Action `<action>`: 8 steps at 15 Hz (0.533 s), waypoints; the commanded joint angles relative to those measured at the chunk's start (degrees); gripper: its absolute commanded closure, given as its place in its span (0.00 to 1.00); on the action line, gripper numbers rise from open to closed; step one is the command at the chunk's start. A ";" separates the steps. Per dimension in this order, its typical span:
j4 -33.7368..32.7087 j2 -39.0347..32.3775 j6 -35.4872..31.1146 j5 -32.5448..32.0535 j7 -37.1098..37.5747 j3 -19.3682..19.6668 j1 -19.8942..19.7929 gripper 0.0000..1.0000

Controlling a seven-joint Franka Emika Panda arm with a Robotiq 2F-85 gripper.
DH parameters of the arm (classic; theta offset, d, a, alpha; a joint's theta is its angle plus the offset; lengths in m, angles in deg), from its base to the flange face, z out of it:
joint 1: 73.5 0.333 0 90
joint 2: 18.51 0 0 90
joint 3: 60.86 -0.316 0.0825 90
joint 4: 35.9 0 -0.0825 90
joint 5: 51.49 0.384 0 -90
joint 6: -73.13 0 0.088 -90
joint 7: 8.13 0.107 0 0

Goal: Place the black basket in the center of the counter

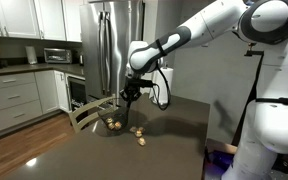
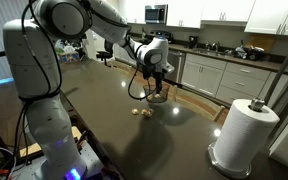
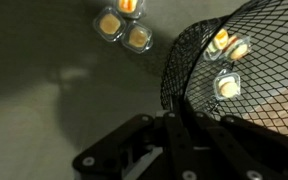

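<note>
While the pincer [image 3: 172, 130] has its jaws drawn close on the near rim of the black basket [image 3: 199, 45], as far as the dark wrist view lets me judge, the hold is a thin one: a single pinch on wire mesh at one side of a wide bowl. The basket is directly beneath the pincer, close to the edge of the counter [image 1: 174, 125] rather than at its middle, and I cannot tell whether its base touches the surface.

To do this step well, I would keep the basket low and level and move it slowly toward the open middle. I would also avoid twisting the wrist, since the far side could sag or swing on such a grip. Three tan lumps [image 3: 227, 87] lie inside the mesh just beyond the fingertips, and a tilt would likely roll them about and shift the load.

Just beside the pincer, outside the basket, more loose lumps [image 3: 137, 38] rest on the counter. In both exterior views they lie between the basket and the centre, so the path should pass over or round them.

Farther out, a chair [image 1: 84, 115] stands at the counter edge, on the side of the basket away from the middle. A paper towel roll [image 2: 246, 130] stands well apart near a corner, and a steel fridge [image 1: 119, 45] is beyond everything else.
</note>
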 commanded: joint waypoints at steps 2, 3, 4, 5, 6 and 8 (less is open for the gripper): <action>2.16 1.30 -0.04 5.73 -7.42 -2.18 1.56 0.98; 2.32 1.08 0.08 6.61 -8.65 -2.67 1.97 0.98; 2.57 1.03 0.26 7.57 -9.99 -3.14 2.36 0.98; 2.74 0.98 0.49 8.89 -11.61 -3.75 2.77 0.98; 2.93 0.86 0.74 10.05 -13.34 -4.24 2.97 0.98; 3.40 0.71 1.20 12.35 -16.72 -5.29 3.61 0.98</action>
